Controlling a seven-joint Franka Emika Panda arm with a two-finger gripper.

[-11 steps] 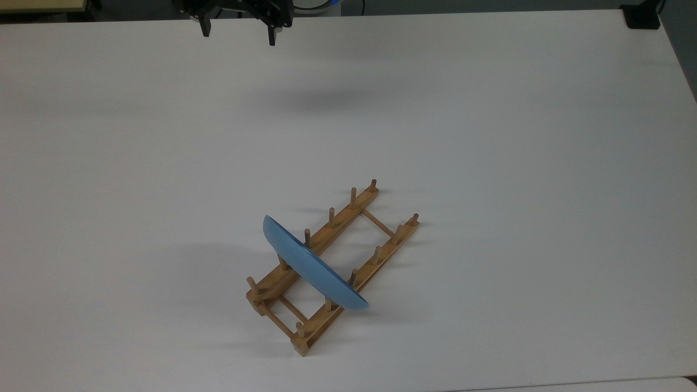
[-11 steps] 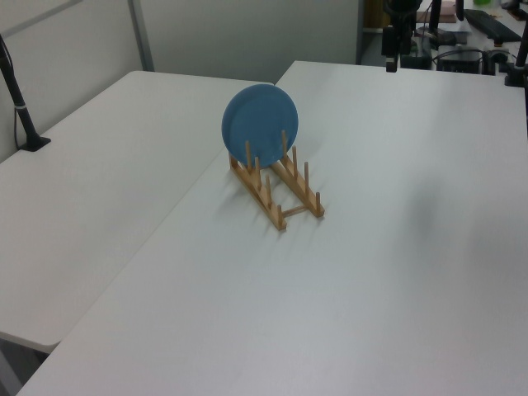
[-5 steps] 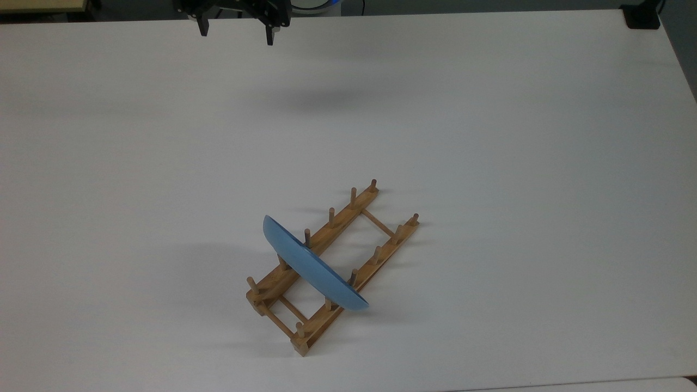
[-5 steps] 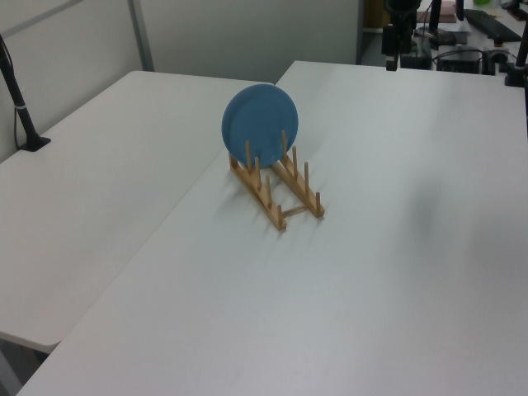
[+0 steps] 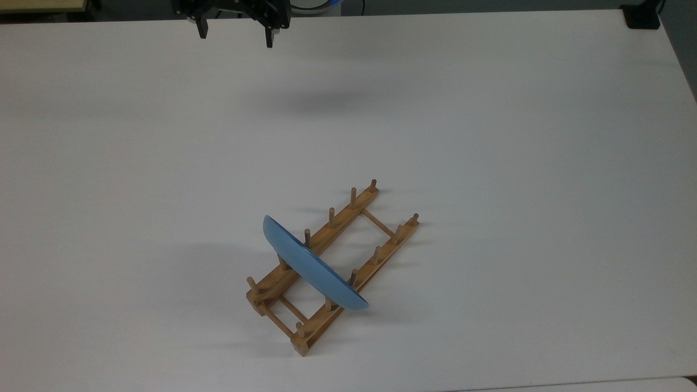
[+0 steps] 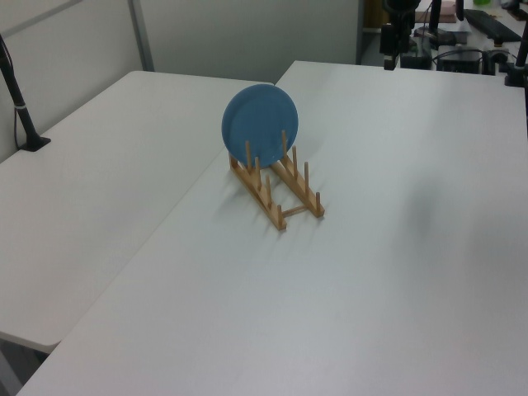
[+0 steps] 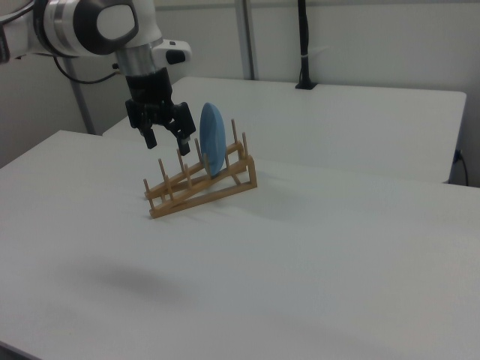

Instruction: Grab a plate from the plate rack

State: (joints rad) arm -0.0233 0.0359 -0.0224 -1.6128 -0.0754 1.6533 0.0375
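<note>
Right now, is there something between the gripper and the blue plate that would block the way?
Nothing visible does. The gripper hangs open, high above the far edge of the table, with bare tabletop between it and the plate. The plate stands on edge between pegs of the plate rack, its upper rim free.
</note>
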